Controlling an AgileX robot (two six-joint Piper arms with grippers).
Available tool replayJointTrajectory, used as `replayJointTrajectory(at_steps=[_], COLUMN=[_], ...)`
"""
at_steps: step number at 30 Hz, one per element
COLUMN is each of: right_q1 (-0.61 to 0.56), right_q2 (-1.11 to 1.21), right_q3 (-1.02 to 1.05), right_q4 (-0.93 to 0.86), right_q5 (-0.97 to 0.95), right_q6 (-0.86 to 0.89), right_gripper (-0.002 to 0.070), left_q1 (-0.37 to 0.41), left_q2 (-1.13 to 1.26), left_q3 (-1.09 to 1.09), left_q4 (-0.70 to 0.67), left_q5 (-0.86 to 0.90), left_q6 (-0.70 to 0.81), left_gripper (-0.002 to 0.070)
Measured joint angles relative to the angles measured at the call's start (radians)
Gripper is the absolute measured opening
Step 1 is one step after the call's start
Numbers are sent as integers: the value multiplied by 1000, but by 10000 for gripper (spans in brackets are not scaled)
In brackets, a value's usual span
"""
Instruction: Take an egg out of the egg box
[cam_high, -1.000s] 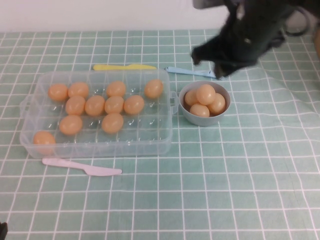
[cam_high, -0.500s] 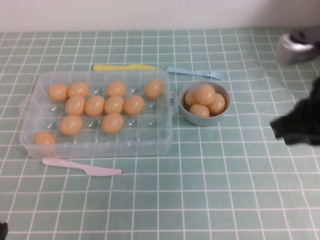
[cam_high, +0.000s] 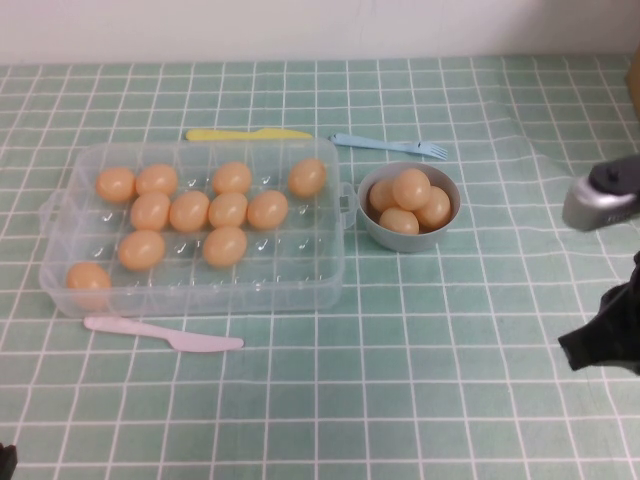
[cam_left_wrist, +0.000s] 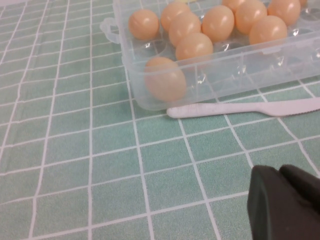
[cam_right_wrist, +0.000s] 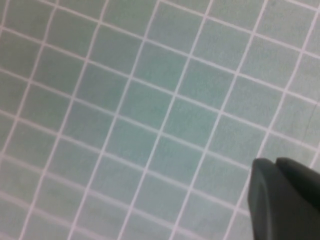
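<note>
The clear plastic egg box (cam_high: 200, 296) stands left of centre and holds several orange-tan eggs. One egg (cam_high: 88, 278) sits alone in its near left corner. The left wrist view shows that egg (cam_left_wrist: 165, 78) behind the box wall (cam_left_wrist: 235, 75). My right gripper (cam_high: 600, 345) is at the table's right edge, far from the box, shut and empty. It hangs over bare cloth in the right wrist view (cam_right_wrist: 276, 162). My left gripper (cam_left_wrist: 280, 171) is shut and empty, low at the near left corner (cam_high: 5, 462), short of the box.
A grey-blue bowl (cam_high: 400, 240) with several eggs stands right of the box. A yellow knife (cam_high: 248, 134) and a blue fork (cam_high: 390, 146) lie behind them. A pink knife (cam_high: 165, 335) lies along the box's near side, also in the left wrist view (cam_left_wrist: 240, 109).
My right arm swung from behind the bowl out to the right edge and then toward the table's near side. The eggs, box and bowl have not moved.
</note>
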Motion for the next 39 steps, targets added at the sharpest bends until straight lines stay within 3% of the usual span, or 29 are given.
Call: replayJointTrajectory(at_steps=[7, 14, 20, 29, 39], right_q1=[-120, -353, -477, -520, -520], right_q2=[-119, -460, -792, -1135, -1169], right_q3=[329, 715, 994, 1071, 1071], right_q4=[-24, -34, -38, -38, -38], right_q5=[-445, -853, -1043, -927, -749], right_q6=[-2, -2, -2, -25, -108], right_gripper=[-16, -17, -17, -17, -17], left_q1=[0, 0, 0, 0, 0], left_q2=[0, 0, 0, 0, 0], left_q3=[0, 0, 0, 0, 0], left_q4=[0, 0, 0, 0, 0], left_q5=[0, 0, 0, 0, 0], left_q6=[0, 0, 0, 0, 0], left_gripper=[-3, -3, -4, -4, -4])
